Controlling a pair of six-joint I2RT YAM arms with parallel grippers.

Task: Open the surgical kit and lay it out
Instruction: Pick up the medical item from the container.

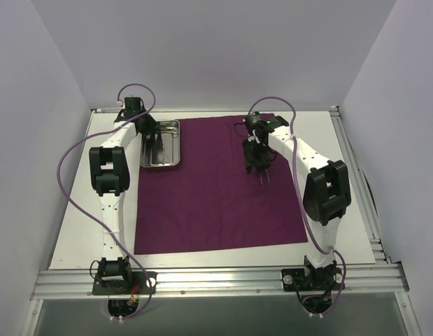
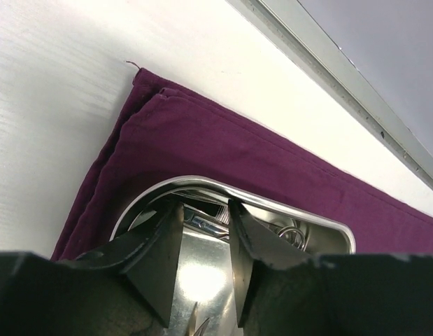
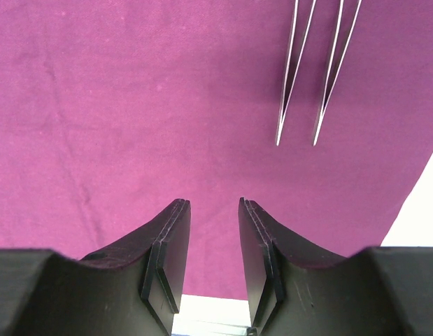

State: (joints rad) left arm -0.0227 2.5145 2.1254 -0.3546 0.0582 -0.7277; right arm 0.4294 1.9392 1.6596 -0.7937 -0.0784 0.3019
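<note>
- Table (image 1: 76, 231): a white surface; I saw it bare along the left side, beside the left arm.
- Left gripper (image 1: 150, 136): it hung over the steel tray at the far left. In the left wrist view its fingers (image 2: 160, 259) stood apart, with the bright tray floor showing between them. A slim shiny piece lay across the gap at their tips. I could not tell whether the jaws pressed on it.
- Steel tray (image 1: 179, 143): a small shiny rectangle resting on the far-left corner of the cloth. A ring handle (image 2: 294, 236) lay inside it, toward its right end as the left wrist camera showed it.
- Cloth wrap (image 1: 216, 203): dark magenta-purple, spread open and flat across the middle of the table. Its far-left corner (image 2: 143, 77) lay folded double at the hem.
- Tweezers (image 1: 264, 178): two slim silver pairs lying side by side on the cloth's far-right part, just near of the right gripper. In the right wrist view their tips (image 3: 280, 131) pointed toward the fingers but stayed clear of them.
- Right gripper (image 1: 257, 166): it hung above the cloth. Its fingers (image 3: 171, 245) stood apart, with nothing between them.
</note>
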